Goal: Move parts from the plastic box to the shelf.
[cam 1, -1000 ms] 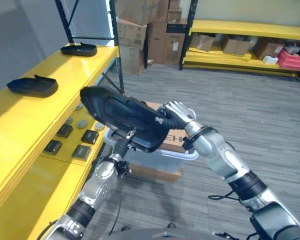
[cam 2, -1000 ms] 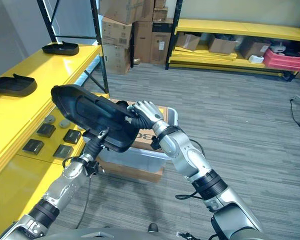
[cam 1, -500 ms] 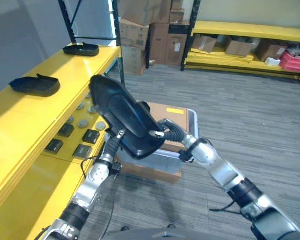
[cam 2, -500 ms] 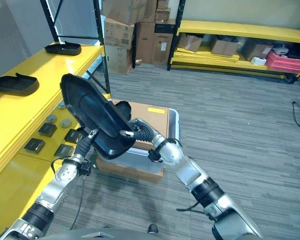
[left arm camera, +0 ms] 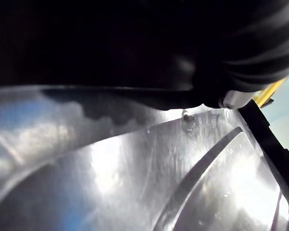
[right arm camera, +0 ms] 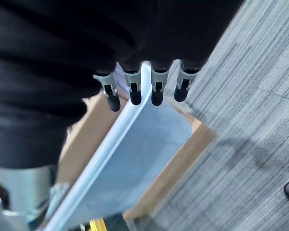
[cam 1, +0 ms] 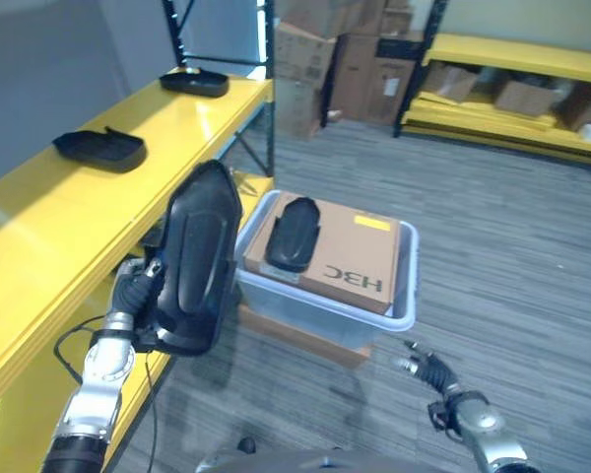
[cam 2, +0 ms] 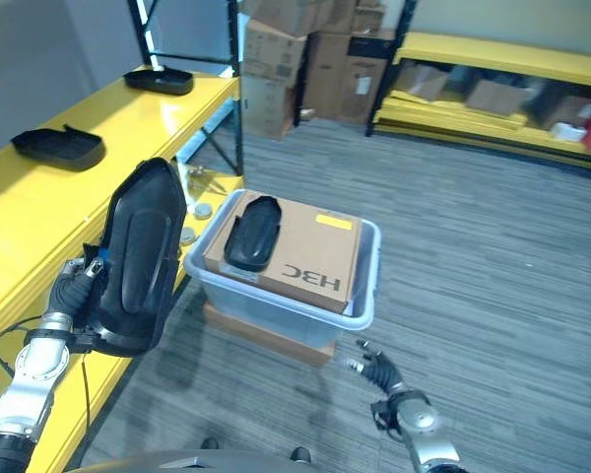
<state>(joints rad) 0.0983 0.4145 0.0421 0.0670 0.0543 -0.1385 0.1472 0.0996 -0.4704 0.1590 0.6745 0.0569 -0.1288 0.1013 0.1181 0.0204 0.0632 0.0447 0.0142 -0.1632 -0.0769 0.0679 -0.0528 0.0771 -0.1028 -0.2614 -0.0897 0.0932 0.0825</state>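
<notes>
My left hand (cam 1: 133, 293) is shut on the edge of a large black moulded part (cam 1: 199, 258), which stands upright beside the yellow shelf (cam 1: 69, 212). Its glossy inner face (left arm camera: 135, 183) lies right against the left wrist camera. The translucent plastic box (cam 1: 325, 313) sits on the floor with a cardboard box (cam 1: 350, 251) inside and a smaller black part (cam 1: 294, 235) lying on top. My right hand (cam 1: 428, 370) hangs low in front of the box, open, its fingers (right arm camera: 135, 91) straight and holding nothing.
Two black parts (cam 1: 100, 148) (cam 1: 194, 82) lie on the shelf top. A black rack upright (cam 1: 268, 89) stands at the shelf's far end. Stacked cartons (cam 1: 345, 59) and another yellow rack (cam 1: 512, 59) line the back wall. A flat carton (cam 1: 295, 335) lies under the plastic box.
My right hand has let go of the large part and dropped low to the right. The left hand alone now holds it, turned upright nearer the shelf. The camera has shifted too.
</notes>
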